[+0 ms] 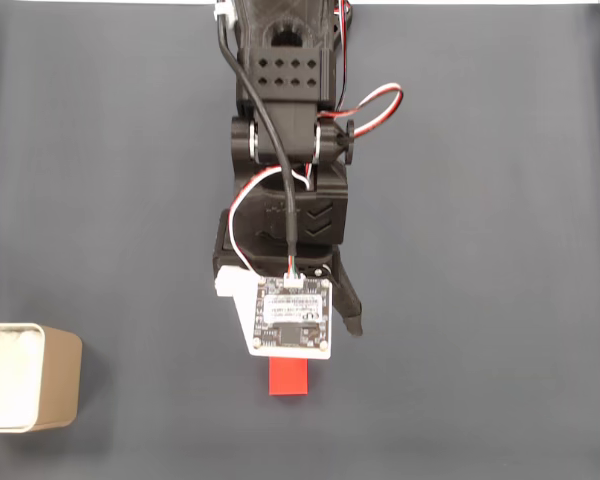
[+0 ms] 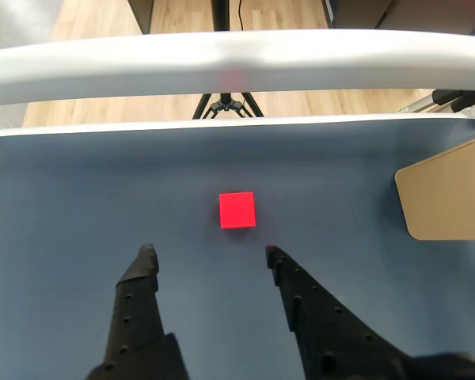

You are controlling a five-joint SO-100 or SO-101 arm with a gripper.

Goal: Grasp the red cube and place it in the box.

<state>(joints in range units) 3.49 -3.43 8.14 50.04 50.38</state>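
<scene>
Dark blue-grey table (image 2: 79,198) is carrying everything; in the wrist view the jaws are standing open with nothing between them, the red cube (image 2: 237,210) is lying just beyond their tips, untouched; the box (image 2: 447,194) is sitting well off to their right.

From my remote station, the wrist view shows a dark blue-grey table surface (image 2: 79,198) with a pale edge at its far side. Beyond it lies light wood flooring (image 2: 95,16), where black tripod legs (image 2: 222,103) stand at centre. A white curved bar (image 2: 237,63) crosses the scene. The lighting is even and soft.
</scene>
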